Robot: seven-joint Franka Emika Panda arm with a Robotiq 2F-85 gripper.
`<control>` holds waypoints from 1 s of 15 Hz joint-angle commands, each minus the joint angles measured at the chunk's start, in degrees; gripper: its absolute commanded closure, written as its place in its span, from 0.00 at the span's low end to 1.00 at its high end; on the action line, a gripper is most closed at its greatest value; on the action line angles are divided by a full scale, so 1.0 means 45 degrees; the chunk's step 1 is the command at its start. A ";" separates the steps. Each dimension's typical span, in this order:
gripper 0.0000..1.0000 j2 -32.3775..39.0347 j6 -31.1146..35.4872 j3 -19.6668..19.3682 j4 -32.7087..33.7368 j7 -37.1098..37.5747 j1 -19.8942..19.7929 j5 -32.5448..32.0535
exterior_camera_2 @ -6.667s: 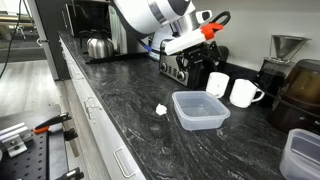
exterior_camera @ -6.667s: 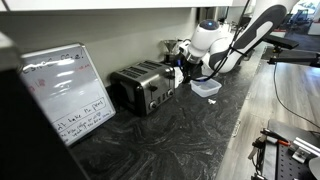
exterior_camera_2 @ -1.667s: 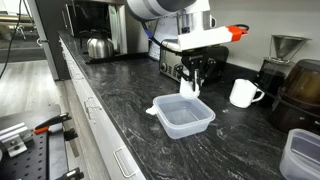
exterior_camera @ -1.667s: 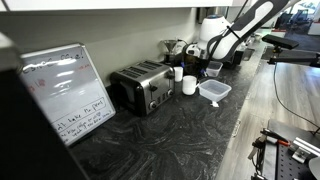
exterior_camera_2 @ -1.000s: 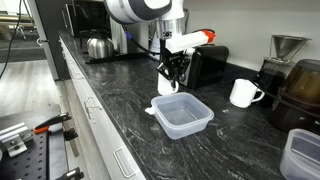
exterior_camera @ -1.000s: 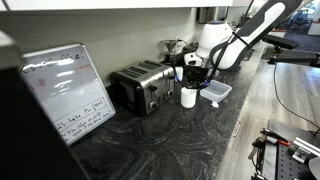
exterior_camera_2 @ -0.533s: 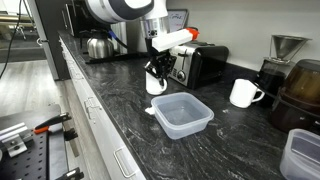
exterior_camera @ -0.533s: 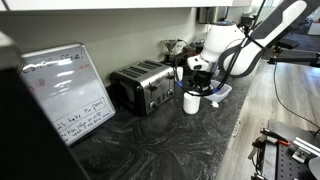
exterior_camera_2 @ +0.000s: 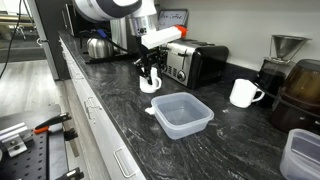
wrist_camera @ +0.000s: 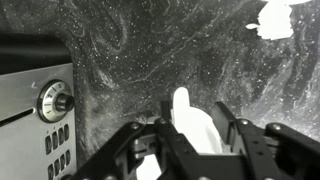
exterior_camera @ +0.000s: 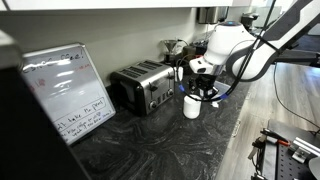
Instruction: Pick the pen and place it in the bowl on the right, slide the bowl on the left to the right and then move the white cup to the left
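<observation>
A white cup [exterior_camera_2: 150, 85] stands on the dark counter in front of the toaster, left of a clear plastic bowl [exterior_camera_2: 182, 115]. My gripper [exterior_camera_2: 150, 76] hangs straight over it. In the wrist view the cup [wrist_camera: 190, 128] sits between the fingers of the gripper [wrist_camera: 194, 105], handle pointing up, with a thin dark gap at the right finger [wrist_camera: 228, 120]. The jaws stand open around the cup. In an exterior view the cup [exterior_camera: 191, 105] shows below the gripper [exterior_camera: 200, 92]. A second white cup [exterior_camera_2: 243, 93] stands by the wall. The pen is out of view.
A silver toaster [exterior_camera_2: 195, 62] sits right behind the gripper. A kettle [exterior_camera_2: 97, 46] stands further back, and a coffee machine [exterior_camera_2: 300, 90] and another clear container [exterior_camera_2: 305, 155] are at the far end. A whiteboard [exterior_camera: 65, 92] leans on the wall. A small white scrap [wrist_camera: 272, 18] lies on the counter.
The arm carried the white cup along the counter, away from the clear bowl, to a spot in front of the toaster. The jaws have since parted from the cup.
</observation>
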 commanded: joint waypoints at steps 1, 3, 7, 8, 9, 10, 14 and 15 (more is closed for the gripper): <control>0.20 -0.0451 0.0383 -0.0266 -0.0467 -0.0294 0.0248 -0.0091; 0.07 -0.0507 0.0379 -0.0320 -0.0481 -0.0248 0.0299 -0.0164; 0.00 -0.0632 0.0178 -0.0491 -0.0292 0.0429 0.0309 -0.0433; 0.00 -0.0661 0.0048 -0.0549 -0.0187 0.0689 0.0288 -0.0368; 0.00 -0.0767 -0.0228 -0.0672 -0.0041 0.1203 0.0239 -0.0470; 0.00 -0.0883 -0.0427 -0.0779 0.0064 0.1667 0.0205 -0.0551; 0.00 -0.1420 -0.1574 -0.1159 0.0455 0.3271 0.0134 -0.1027; 0.00 -0.1531 -0.1972 -0.1202 0.0576 0.3627 0.0155 -0.1089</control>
